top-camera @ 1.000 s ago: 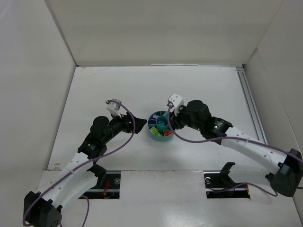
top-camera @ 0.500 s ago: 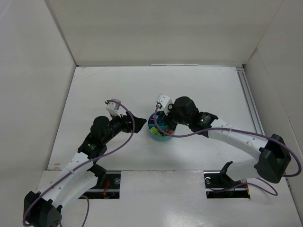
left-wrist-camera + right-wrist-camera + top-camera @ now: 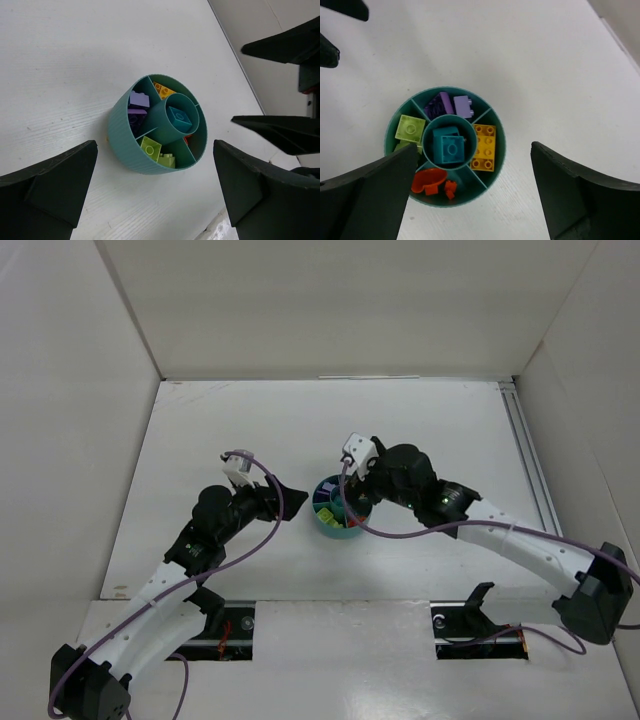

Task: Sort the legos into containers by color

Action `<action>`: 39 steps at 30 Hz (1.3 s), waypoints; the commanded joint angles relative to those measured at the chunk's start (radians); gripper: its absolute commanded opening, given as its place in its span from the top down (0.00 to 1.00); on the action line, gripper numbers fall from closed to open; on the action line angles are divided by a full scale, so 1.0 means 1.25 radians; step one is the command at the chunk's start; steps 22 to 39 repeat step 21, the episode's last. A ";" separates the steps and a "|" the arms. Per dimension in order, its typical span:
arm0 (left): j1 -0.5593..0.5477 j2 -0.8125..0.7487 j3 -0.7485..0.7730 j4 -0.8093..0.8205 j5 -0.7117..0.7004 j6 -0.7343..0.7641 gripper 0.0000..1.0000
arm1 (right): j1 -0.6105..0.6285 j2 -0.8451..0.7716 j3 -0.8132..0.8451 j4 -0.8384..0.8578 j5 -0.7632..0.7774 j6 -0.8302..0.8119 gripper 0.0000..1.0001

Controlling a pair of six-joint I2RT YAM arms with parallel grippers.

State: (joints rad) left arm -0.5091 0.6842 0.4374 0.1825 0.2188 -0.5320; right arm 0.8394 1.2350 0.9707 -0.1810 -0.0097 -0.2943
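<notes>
The round teal dish (image 3: 335, 510) stands mid-table, with the legos lying in its containers. A teal brick (image 3: 446, 146) fills the centre cup. Around it lie yellow (image 3: 484, 146), purple (image 3: 451, 105), yellow-green (image 3: 409, 128) and orange-red (image 3: 431, 181) pieces, each colour in its own wedge. My right gripper (image 3: 474, 150) hovers over the dish, open, nothing between its fingers. Left of the dish my left gripper (image 3: 298, 491) stands open and empty, facing the dish wall (image 3: 122, 135).
White walls close the table in at the left, back and right. A metal rail (image 3: 528, 455) runs along the right side. In the left wrist view, the right gripper's dark fingers (image 3: 280, 132) hang beyond the dish.
My right gripper stayed above the dish, and its jaws went from partly closed to wide open. The left arm has not moved.
</notes>
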 commanded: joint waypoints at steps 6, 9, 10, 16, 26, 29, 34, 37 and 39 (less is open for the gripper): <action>-0.001 -0.015 0.018 -0.065 -0.114 -0.074 0.00 | 0.005 -0.149 -0.018 -0.137 0.334 0.061 0.00; -0.001 -0.022 0.026 -0.098 -0.152 -0.103 0.00 | 0.005 -0.195 -0.065 -0.200 0.431 0.118 0.00; -0.001 -0.022 0.026 -0.098 -0.152 -0.112 0.00 | 0.005 -0.206 -0.076 -0.212 0.453 0.136 0.00; -0.001 -0.047 0.026 -0.114 -0.175 -0.151 0.00 | 0.005 -0.296 -0.168 -0.229 0.526 0.232 0.00; -0.001 -0.047 0.035 -0.134 -0.175 -0.151 0.00 | 0.005 -0.372 -0.219 -0.185 0.526 0.232 0.00; -0.001 -0.047 0.035 -0.134 -0.175 -0.151 0.00 | 0.005 -0.372 -0.219 -0.185 0.526 0.232 0.00; -0.001 -0.047 0.035 -0.134 -0.175 -0.151 0.00 | 0.005 -0.372 -0.219 -0.185 0.526 0.232 0.00; -0.001 -0.047 0.035 -0.134 -0.175 -0.151 0.00 | 0.005 -0.372 -0.219 -0.185 0.526 0.232 0.00; -0.001 -0.047 0.035 -0.134 -0.175 -0.151 0.00 | 0.005 -0.372 -0.219 -0.185 0.526 0.232 0.00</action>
